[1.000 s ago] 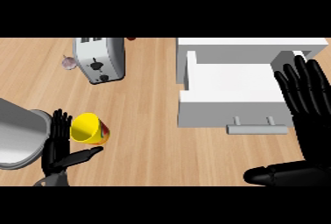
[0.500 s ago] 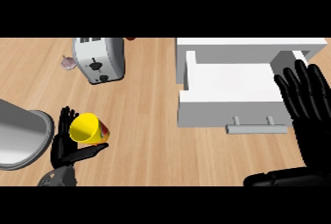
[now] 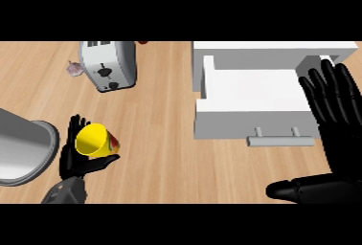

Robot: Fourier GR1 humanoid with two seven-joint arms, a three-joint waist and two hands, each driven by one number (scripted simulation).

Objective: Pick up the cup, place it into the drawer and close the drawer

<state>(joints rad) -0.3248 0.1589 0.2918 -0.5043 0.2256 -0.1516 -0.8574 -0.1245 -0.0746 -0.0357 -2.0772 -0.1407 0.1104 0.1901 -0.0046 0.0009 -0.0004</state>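
Observation:
A yellow cup (image 3: 94,140) with a red mark on its side stands on the wooden counter at the lower left. My left hand (image 3: 76,159) is round it: the fingers rise along its left side and the thumb curls under its near side. The white drawer (image 3: 247,95) stands pulled open at the right, its inside bare, with a grey handle (image 3: 280,141) on its front. My right hand (image 3: 332,98) is held open, fingers up, over the drawer's right edge and holds nothing.
A silver toaster (image 3: 107,64) stands at the back left, with a small purple-white object (image 3: 73,68) beside it. A large grey metal pot (image 3: 21,148) fills the left edge, close to my left hand. Bare wood lies between cup and drawer.
My left hand has moved right up to the cup, and its thumb has come in under it. The cup and the right hand have hardly shifted.

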